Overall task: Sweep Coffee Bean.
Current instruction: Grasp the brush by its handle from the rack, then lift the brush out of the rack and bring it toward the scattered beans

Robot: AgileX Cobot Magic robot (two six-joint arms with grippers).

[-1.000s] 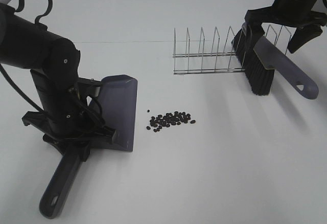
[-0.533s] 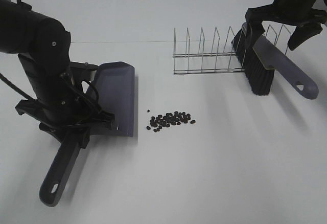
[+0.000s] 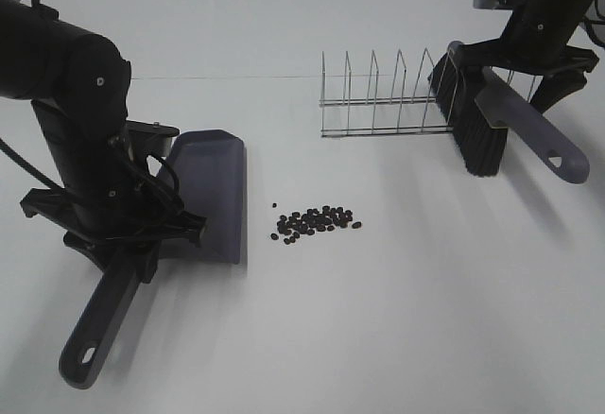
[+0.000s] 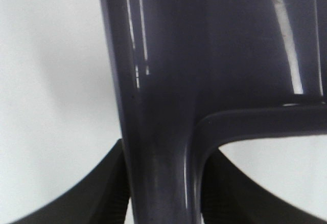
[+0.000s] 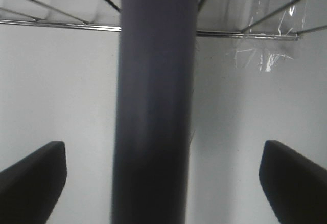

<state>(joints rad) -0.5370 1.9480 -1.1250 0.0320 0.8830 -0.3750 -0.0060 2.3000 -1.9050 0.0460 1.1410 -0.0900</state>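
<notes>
1. Since the earlier frames, the left claw (image 3: 132, 242) has kept the dustpan (image 3: 210, 192) in much the same place beside the pile. The right claw (image 3: 531, 66) has dropped down over the handle of the brush (image 3: 480, 140).
2. The left claw is clenched on the dustpan's handle, with both jaws pressed against its sides in the wrist view. The right claw is released, its jaws standing wide on either side of the brush handle and touching nothing.
3. Risk at the brush: it leans against the rack (image 3: 378, 104). If the jaws close off-centre, they could tip it, twist it in the grip or drag the rack along.
4. Risk at the dustpan: I cannot tell whether its lip sits flat on the worktop (image 3: 406, 329). If the lip is raised, beans would likely slip underneath.
5. Risk at the pile: the beans (image 3: 315, 222) are small and round, so a hard stroke would probably scatter them past the pan's sides.
6. The beans lie in one loose cluster on the worktop, near the dustpan's lip but not touching it, on the side away from the left claw. They are well apart from the right claw, on the camera's side of the rack.
</notes>
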